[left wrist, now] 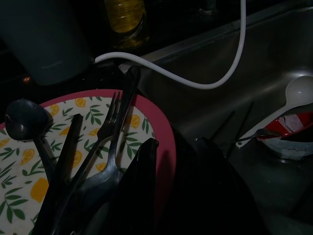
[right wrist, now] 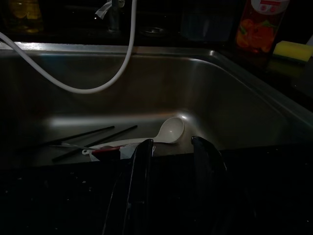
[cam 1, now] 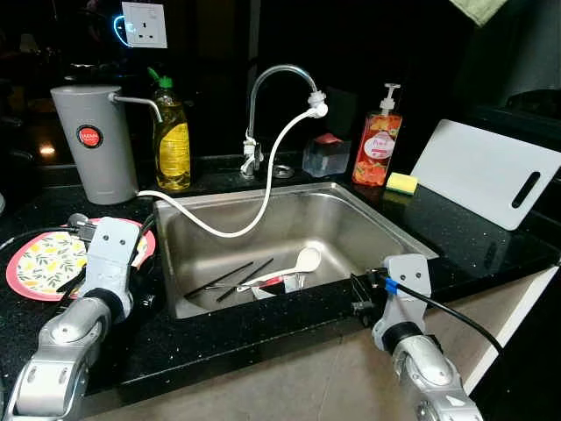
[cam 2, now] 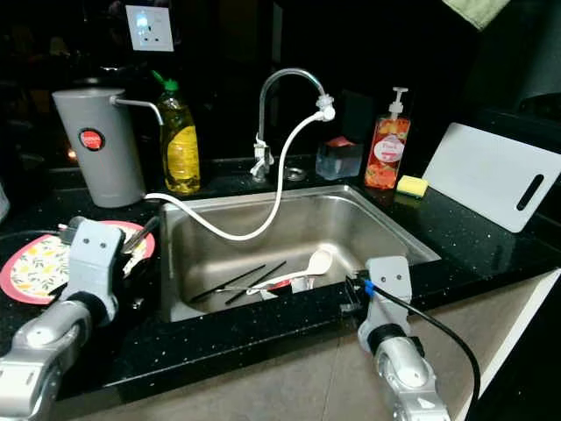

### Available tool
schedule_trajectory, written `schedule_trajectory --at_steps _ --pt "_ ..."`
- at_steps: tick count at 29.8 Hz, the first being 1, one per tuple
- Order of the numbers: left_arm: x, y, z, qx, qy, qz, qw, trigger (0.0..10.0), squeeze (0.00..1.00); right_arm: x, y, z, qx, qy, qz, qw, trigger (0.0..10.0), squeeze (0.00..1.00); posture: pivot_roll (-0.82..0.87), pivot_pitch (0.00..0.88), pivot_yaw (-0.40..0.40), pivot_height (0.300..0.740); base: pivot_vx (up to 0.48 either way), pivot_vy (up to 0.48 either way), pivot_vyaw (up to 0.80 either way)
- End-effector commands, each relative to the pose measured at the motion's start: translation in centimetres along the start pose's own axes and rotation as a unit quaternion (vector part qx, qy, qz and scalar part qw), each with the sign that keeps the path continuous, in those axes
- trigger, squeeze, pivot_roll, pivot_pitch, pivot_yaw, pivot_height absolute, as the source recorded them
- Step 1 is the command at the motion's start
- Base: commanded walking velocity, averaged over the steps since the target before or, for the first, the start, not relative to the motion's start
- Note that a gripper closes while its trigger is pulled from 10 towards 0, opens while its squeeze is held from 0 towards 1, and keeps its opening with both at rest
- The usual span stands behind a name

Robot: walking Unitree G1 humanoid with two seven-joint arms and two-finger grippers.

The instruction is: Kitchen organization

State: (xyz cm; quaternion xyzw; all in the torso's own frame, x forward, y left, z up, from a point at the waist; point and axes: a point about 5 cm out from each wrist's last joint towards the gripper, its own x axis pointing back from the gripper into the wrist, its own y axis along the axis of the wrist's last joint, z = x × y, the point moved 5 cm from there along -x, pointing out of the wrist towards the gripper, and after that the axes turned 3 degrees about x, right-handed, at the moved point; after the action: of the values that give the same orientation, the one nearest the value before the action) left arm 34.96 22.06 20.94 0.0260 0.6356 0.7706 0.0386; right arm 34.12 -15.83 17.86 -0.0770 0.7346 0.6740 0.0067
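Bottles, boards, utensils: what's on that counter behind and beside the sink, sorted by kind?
Bottles: 2 – yellow dish soap, orange pump bottle
Sponges: 1
Cutting boards: 1
Grey dispensers: 1
Plates: 1
Total: 6

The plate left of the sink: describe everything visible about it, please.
The plate is round, with a pink rim and a pale centre printed with yellow lemons and green leaves. It lies flat on the black speckled counter, just left of the steel sink. Dark cutlery rests on it: a fork, a spoon and a flat handle. The left pincer hangs over its sink-side edge, fingers apart, not gripping it. The material looks like plastic or melamine, though that is uncertain.
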Motion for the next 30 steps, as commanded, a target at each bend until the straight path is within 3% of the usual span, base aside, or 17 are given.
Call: schedule_trajectory --at_steps 1,30 --pt "-0.11 0.16 -0.04 -0.003 0.0 -0.002 1.0 10.0 0.0 -0.03 -0.26 -0.11 0.002 0.001 0.008 1.0 10.0 0.0 -0.02 0.007 -0.057 0.74 0.0 0.0 0.0" --pt "-0.28 0.29 -0.19 0.001 -0.006 -0.003 1.0 10.0 0.0 0.22 -0.39 -0.18 -0.001 -0.005 0.01 1.0 10.0 0.0 -0.02 0.014 -0.047 0.74 0.0 0.0 0.0"
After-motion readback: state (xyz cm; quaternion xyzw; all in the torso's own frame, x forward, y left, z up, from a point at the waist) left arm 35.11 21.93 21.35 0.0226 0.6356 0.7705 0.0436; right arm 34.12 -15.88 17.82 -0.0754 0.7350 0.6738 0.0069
